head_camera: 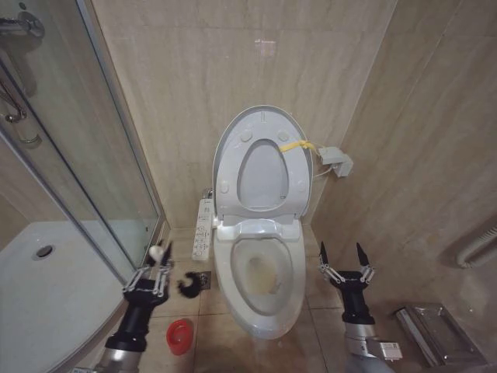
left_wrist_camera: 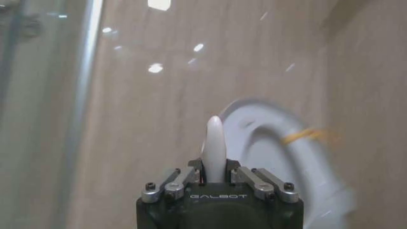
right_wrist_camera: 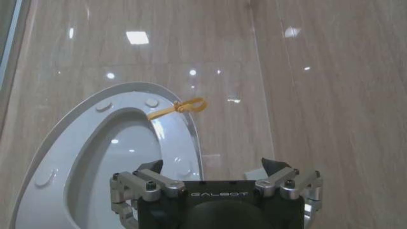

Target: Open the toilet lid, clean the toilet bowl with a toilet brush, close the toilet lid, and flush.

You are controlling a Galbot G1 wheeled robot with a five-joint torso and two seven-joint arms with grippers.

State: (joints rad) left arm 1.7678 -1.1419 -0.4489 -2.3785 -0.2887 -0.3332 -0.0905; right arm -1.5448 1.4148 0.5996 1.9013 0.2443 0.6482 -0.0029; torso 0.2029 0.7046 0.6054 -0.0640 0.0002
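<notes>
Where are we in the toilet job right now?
Done: the toilet lid stands raised against the wall, with the seat ring up too. In hand: the left gripper holds the toilet brush beside the toilet bowl, bristles outside the rim. The right gripper waits open on the other side. Left: scrubbing the stained bowl, closing, flushing.

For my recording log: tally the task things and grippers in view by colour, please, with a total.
White: 2, the toilet lid raised against the wall and the toilet bowl
White and dark: 1, the toilet brush, held in the left gripper
Red: 1, the cup holder on the floor
Black and metal: 2, the left gripper and the open right gripper
Total: 6
</notes>
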